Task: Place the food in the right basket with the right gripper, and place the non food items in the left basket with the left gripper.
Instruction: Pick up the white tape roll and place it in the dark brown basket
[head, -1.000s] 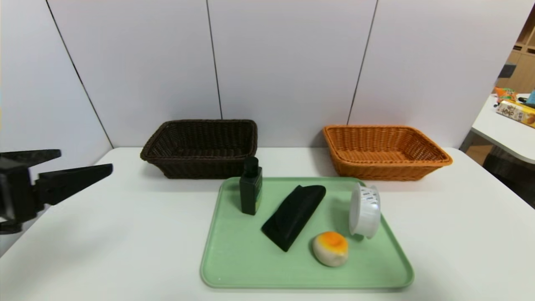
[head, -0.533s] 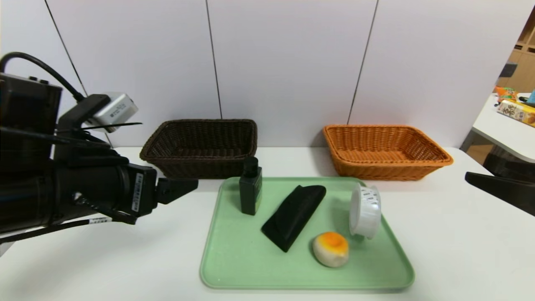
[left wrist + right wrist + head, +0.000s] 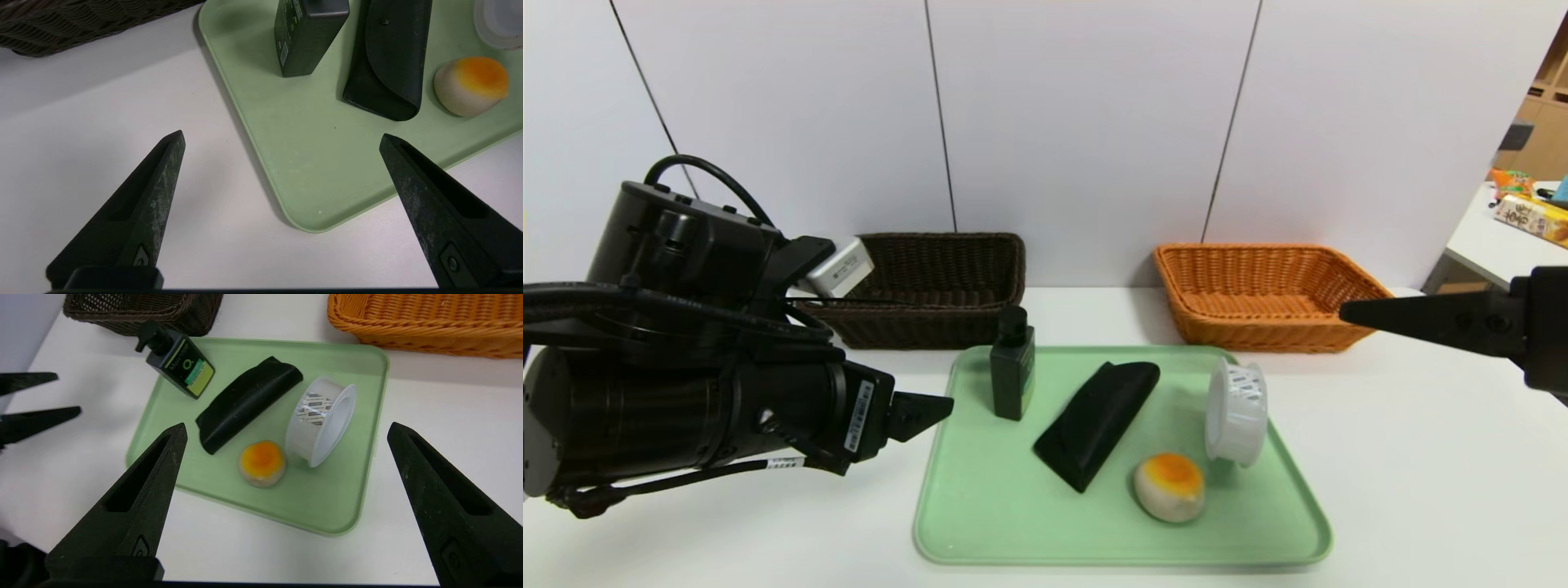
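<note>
On the green tray [image 3: 980, 506] stand the dark green bottle [image 3: 1013, 374], the black glasses case [image 3: 1097, 423], the white printed roll [image 3: 1236, 411] on its edge and the yellow-topped bun [image 3: 1168, 487]. My left gripper [image 3: 282, 134] hovers open by the tray's left edge, a short way from the bottle [image 3: 306, 36]. My right gripper [image 3: 287, 424] is open and high to the right of the tray. Neither holds anything. The dark brown basket [image 3: 947, 278] and the orange basket [image 3: 1270, 298] stand behind the tray.
White panels close off the back of the white table [image 3: 1421, 457]. A second table [image 3: 1503, 245] with packets stands at far right. My bulky left arm [image 3: 686, 392] covers the table's left side and part of the brown basket.
My left arm has swung in from the left edge to the tray's left side. My right gripper has entered from the right and moved in beside the orange basket. Both stay open.
</note>
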Controlling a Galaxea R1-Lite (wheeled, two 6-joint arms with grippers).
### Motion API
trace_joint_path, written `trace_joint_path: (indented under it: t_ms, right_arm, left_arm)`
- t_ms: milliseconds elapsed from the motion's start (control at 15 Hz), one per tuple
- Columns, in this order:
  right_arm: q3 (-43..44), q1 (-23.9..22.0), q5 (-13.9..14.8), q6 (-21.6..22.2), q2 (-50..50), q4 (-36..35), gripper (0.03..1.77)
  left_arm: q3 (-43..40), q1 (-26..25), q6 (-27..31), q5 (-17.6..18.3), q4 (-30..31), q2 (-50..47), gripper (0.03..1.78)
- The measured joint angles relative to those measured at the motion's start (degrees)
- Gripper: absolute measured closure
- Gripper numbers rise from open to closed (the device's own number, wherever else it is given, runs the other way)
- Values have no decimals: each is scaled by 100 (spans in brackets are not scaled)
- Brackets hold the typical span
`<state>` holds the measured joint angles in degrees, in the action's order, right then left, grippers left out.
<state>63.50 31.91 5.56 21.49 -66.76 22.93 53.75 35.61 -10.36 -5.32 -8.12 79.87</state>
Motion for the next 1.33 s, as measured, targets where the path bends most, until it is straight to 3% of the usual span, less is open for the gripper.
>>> trace_joint_path:
  t_ms: [533,733,933,1333]
  right_arm:
    - [4069,107,-5,1585,-2133,4760,11]
    - [4732,90,-110,1864,-2964,5971,10]
    - [4857,46,-250,1764,-3412,5895,10]
    - [4876,-15,-247,1580,-3746,5592,10]
  left_arm:
    - [-30,33,-85,0,-168,-2,12]
    - [-41,30,-101,0,-229,-74,12]
    - [-91,27,-134,2,-244,-156,12]
    - [-205,24,-179,6,-227,-221,12]
